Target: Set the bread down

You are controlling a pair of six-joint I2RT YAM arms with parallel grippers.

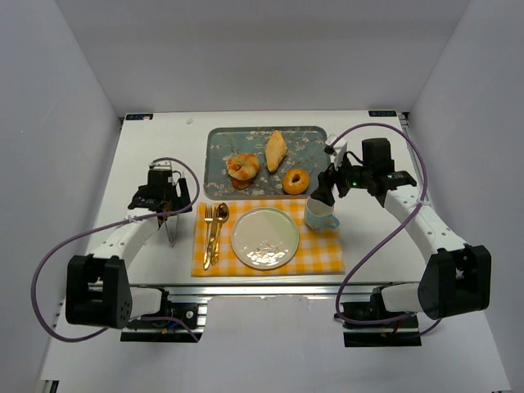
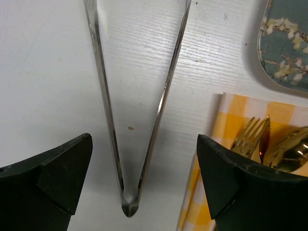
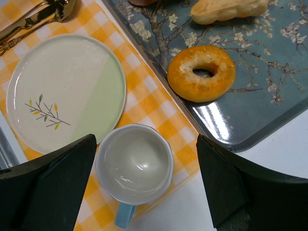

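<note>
One: Three breads on the tray [image 1: 315, 139], top view: a round roll [image 1: 242, 167], a long pastry [image 1: 276, 151], a ring bread [image 1: 295, 181]. None on the plate [image 1: 264, 237] yet. Task not begun, by my reading.

Two: Arms?

One: Left gripper [image 1: 168, 214] low at the bench [image 1: 147, 147], beside the checked mat [image 1: 327, 254]. Right gripper [image 1: 322, 193] over the cup [image 1: 321, 215], just off the tray's near corner.

Two: Left wrist view?

One: Jaws wide apart, holding nothing. Steel tongs [image 2: 129, 204] lie flat on the bench between the fingers, hinge end nearest the camera. Fork [image 2: 250, 137] and spoon [image 2: 288, 149] just beside the finger on the mat side.

Two: Risk there?

One: Thin, slick arms lying flat. A squeeze could skate them sideways or clap them shut, useless for bread. A drift toward the mat would nudge the cutlery.

Two: Right wrist view?

One: Also spread open, empty. Cup directly under the gap. Ring bread beyond it, close inside the tray rim. Plate to the cup's left.

Two: Hazard?

One: Straight descent lands on the cup and could tip or shove it. Reaching for the ring bread, a finger may catch the tray rim. A soft bread pinched off-centre could tear, or drop onto the mat short of the plate.
</note>
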